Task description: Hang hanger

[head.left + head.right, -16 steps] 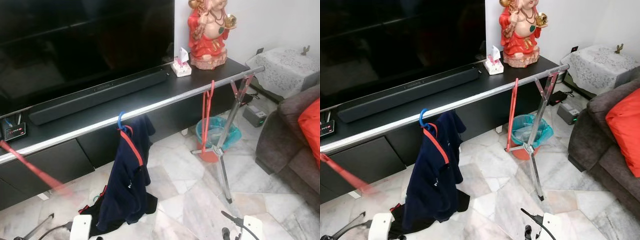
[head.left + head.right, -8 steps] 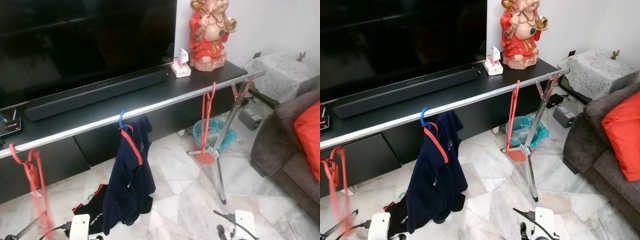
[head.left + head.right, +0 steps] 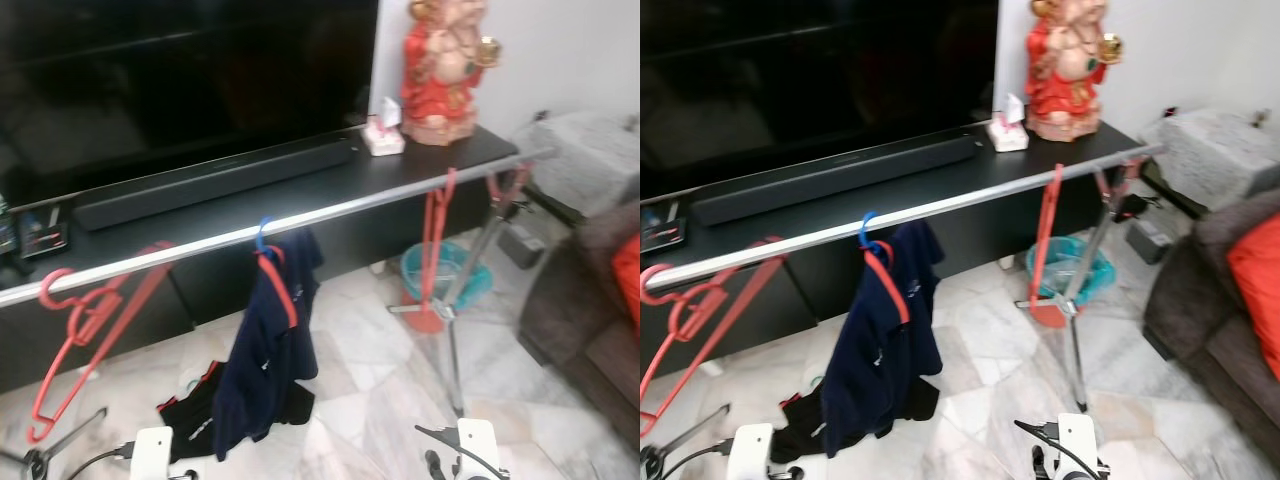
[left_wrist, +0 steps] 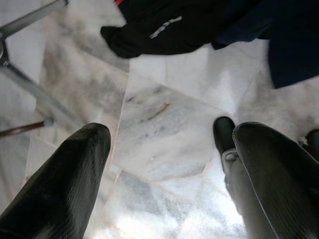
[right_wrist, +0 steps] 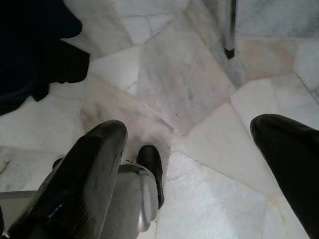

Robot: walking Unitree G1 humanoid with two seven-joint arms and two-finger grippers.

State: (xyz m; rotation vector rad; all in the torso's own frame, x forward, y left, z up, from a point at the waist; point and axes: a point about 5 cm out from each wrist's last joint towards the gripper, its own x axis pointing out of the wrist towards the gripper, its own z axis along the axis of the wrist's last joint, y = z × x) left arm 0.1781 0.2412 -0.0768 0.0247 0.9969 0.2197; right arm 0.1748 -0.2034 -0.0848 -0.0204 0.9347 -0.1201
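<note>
Hanging from the silver rail [image 3: 330, 207] at my far left is the red hanger [image 3: 85, 320], its hook over the bar and its frame tilted, so I judge the hanging itself done; what may be left is only to let it settle and step away. Further along the rail a blue hanger [image 3: 266, 240] carries a dark navy shirt [image 3: 265, 370], and another red hanger [image 3: 436, 225] dangles near the rail's right-hand stand [image 3: 455, 300]. Behind the rail runs the black TV table [image 3: 220, 205] with a soundbar [image 3: 215, 180], a tissue box [image 3: 384, 138] and a red statue [image 3: 448, 65]. My left claw [image 4: 164, 164] hangs low with its fingers spread wide and nothing between them, and my right claw [image 5: 192, 159] is likewise wide and empty. The head views give me the rail and all three hangers, though somewhat blurred. The wrist views give me what those lack: the marble floor [image 5: 179, 89] close up beneath me, the dark cloth [image 4: 169, 30] pooled on it, and the foot of the stand [image 5: 229, 50].
</note>
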